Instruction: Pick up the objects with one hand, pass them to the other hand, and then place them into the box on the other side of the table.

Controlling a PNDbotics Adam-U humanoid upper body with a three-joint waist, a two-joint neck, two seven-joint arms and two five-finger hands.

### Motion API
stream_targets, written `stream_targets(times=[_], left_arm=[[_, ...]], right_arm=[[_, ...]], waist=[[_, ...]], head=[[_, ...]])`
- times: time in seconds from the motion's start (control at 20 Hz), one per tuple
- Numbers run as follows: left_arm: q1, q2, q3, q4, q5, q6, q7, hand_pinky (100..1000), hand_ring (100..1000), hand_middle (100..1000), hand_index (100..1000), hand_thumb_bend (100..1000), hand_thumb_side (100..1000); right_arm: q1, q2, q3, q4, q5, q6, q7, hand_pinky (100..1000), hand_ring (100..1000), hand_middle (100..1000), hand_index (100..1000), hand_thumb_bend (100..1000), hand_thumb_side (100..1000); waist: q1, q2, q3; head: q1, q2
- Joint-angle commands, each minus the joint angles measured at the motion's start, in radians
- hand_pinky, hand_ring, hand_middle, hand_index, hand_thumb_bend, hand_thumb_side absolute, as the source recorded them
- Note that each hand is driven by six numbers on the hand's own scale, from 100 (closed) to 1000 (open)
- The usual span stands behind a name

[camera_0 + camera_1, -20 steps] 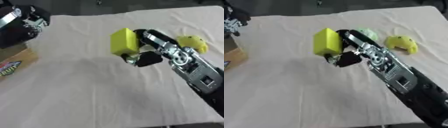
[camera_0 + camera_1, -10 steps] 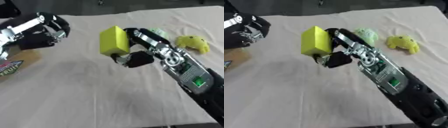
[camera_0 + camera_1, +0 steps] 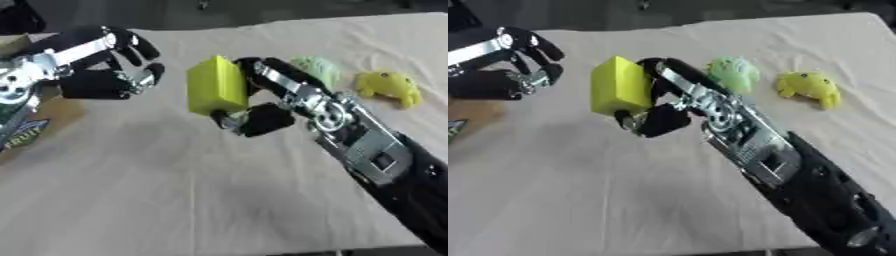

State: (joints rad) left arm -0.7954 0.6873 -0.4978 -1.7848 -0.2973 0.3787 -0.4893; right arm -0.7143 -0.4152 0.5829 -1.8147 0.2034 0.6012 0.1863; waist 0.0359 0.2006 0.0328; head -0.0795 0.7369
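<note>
Two robot hands meet over the cloth-covered desk (image 3: 175, 200), and the arrangement reads as a handover about to happen. The right robot hand (image 3: 262, 107) has its fingers and thumb curled round a yellow block (image 3: 216, 92), pinching it from the back and underside so that the block's broad front face stands clear and turned toward the left side. That looks deliberate: a bare face gives the other hand something to close on.

The left robot hand (image 3: 109, 67) hangs just beside the block, apart from it, with its fingers spread and only gently bent, holding nothing (a receiving posture, by my reading). It sits at about the same height as the block, so the gap between them is what remains to be closed.

Behind the right arm, two more toys lie on the cloth: a pale green toy (image 3: 732, 72) and, further right, a yellow frog-like toy (image 3: 808, 87), near each other and well apart from the action. I take them to be waiting their turn.

At the left edge, under the left arm, a brown cardboard box (image 3: 35, 117) with a printed label shows partly; it is likely the destination, since it lies on the side opposite the toys. The main risk I see is the block being let go before the left fingers have closed.
</note>
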Motion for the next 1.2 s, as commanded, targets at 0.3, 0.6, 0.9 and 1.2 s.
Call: stream_targets(times=[0.3,0.6,0.9,1.2], left_arm=[[-0.018,0.012,0.005,0.006,-0.077,-0.052,-0.046,715,806,792,858,306,671],[-0.005,0.033,0.021,-0.028,-0.121,-0.148,-0.122,770,828,805,862,477,589],[0.001,0.044,0.029,-0.078,-0.169,-0.199,-0.175,789,832,789,852,591,557],[-0.003,0.043,0.018,-0.086,-0.182,-0.199,-0.176,794,832,791,859,585,531]], right_arm=[[-0.045,0.018,0.022,0.033,0.039,0.041,0.007,772,552,467,519,100,190],[-0.048,0.02,0.03,0.039,0.033,0.046,0.006,771,550,466,518,100,191],[-0.053,0.029,0.032,0.031,0.033,0.052,0.005,770,549,465,517,100,192],[-0.058,0.036,0.037,0.029,0.033,0.059,0.011,768,547,465,516,100,191]], waist=[[-0.005,-0.031,-0.002],[-0.006,-0.032,-0.001],[-0.006,-0.031,0.0],[-0.007,-0.03,0.0]], head=[[0.005,0.009],[0.0,0.007],[-0.005,0.005],[-0.003,0.005]])
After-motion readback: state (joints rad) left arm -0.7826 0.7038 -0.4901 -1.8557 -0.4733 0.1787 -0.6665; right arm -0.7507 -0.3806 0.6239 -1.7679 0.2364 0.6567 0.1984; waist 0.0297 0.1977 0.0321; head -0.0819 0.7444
